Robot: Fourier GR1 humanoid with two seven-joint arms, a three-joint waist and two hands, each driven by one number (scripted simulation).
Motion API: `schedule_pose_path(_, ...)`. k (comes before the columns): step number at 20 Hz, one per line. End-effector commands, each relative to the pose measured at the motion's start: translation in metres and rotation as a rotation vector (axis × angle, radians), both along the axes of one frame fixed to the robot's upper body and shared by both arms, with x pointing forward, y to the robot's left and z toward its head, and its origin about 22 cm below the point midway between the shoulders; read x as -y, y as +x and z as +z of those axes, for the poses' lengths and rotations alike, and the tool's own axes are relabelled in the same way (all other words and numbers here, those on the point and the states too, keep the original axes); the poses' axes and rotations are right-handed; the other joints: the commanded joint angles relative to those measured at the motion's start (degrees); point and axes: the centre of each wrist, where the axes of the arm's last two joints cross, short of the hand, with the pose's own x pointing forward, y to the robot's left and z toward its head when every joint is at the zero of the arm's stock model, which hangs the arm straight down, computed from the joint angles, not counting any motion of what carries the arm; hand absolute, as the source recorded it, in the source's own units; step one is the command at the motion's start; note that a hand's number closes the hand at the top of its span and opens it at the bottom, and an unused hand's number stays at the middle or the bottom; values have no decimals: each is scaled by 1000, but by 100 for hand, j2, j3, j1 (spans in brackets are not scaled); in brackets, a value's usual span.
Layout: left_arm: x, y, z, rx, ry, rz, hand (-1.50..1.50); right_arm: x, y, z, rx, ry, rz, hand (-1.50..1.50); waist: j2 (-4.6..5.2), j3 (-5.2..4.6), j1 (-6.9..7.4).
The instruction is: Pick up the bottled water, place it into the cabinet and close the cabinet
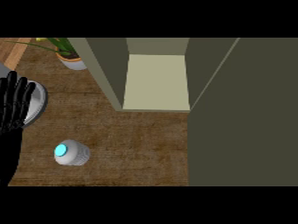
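The counter [132, 140] is dark brown wood grain, filling the lower middle of the head view. The left hand [6, 113] shows at the view's left edge, fingers straight and held together, pointing up, holding nothing; it rests there. Partly behind its fingers lies a white cylinder [38, 103] whose grey rim curves out to the hand's right. Below and to the right of the hand, on bare wood, stands the bottle [71, 153], seen from above as a white round body with a bright cyan cap; it is apart from the hand and untouched. Further right of the hand, and higher, stands the cabinet [154, 83], olive outside with a pale interior open to view. Its door [254, 113] is swung open and covers the right side of the view. A potted plant [67, 54] sits above the hand, just left of the cabinet. The right hand is out of sight.
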Motion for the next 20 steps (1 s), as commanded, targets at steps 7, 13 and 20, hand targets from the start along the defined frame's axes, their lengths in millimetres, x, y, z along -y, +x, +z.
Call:
schedule_pose_path(7,33,-31,-31,-303,-97,-737,-150,-25,-15,-20,-163,109,251,-150,-202,62,-135)
schedule_pose_path(13,4,-84,5,-410,-135,-833,-150,-1,-57,-1,-226,142,294,-150,-271,64,-70)
schedule_pose_path(20,-29,-112,22,-433,-140,-852,-150,10,-98,40,-219,127,306,-150,-265,56,-39)
